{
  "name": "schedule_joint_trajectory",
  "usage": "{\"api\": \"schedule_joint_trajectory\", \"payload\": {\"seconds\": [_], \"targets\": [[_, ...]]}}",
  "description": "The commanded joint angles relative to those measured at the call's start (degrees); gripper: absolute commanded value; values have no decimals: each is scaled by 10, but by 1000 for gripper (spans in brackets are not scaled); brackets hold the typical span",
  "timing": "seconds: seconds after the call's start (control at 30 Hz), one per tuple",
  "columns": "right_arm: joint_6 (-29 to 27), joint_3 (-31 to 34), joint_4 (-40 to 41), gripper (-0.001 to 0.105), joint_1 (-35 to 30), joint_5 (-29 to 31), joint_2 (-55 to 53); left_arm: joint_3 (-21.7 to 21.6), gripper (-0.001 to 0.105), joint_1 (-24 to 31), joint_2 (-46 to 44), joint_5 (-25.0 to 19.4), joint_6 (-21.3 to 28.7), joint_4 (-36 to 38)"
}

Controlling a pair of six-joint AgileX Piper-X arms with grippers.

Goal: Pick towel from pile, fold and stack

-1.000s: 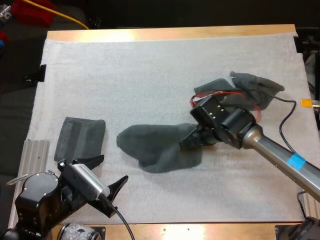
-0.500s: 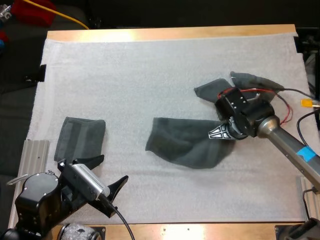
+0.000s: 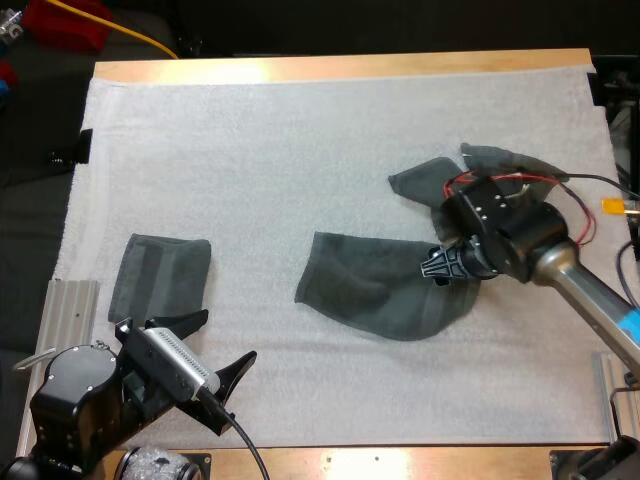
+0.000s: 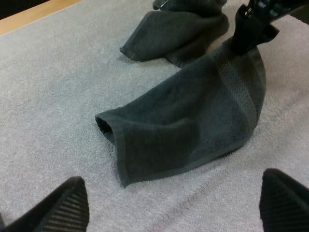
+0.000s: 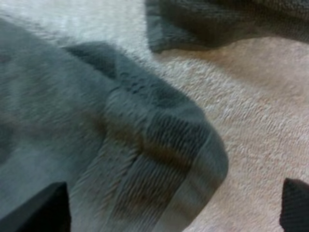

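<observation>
Where the towel [image 3: 370, 295] lies, right end effector [image 3: 434, 268] gapes.

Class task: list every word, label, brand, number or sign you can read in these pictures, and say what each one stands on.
There are none: no text, number or sign can be read.
The spread dark grey-green terry towel, the small folded dark grey-green towel, the crumpled dark grey-green towel pile and the white fleecy mat carry no print or label.
</observation>
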Motion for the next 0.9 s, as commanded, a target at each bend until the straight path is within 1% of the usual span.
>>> {"api": "schedule_joint_trajectory", "payload": {"seconds": [0.0,0.37,0.53,0.73,0.87], "targets": [[-3,0,12,86,-1,-11,-16,-4,70,-3,3,4,0,-1],[5,0,75,86,0,-58,-100,-4,70,-3,3,4,0,-1],[17,11,77,86,0,-84,-131,-4,70,-3,3,4,0,-1],[19,75,68,86,0,-97,-175,-4,70,-3,3,4,0,-1],[23,120,37,86,0,-107,-202,-4,70,-3,3,4,0,-1]]}}
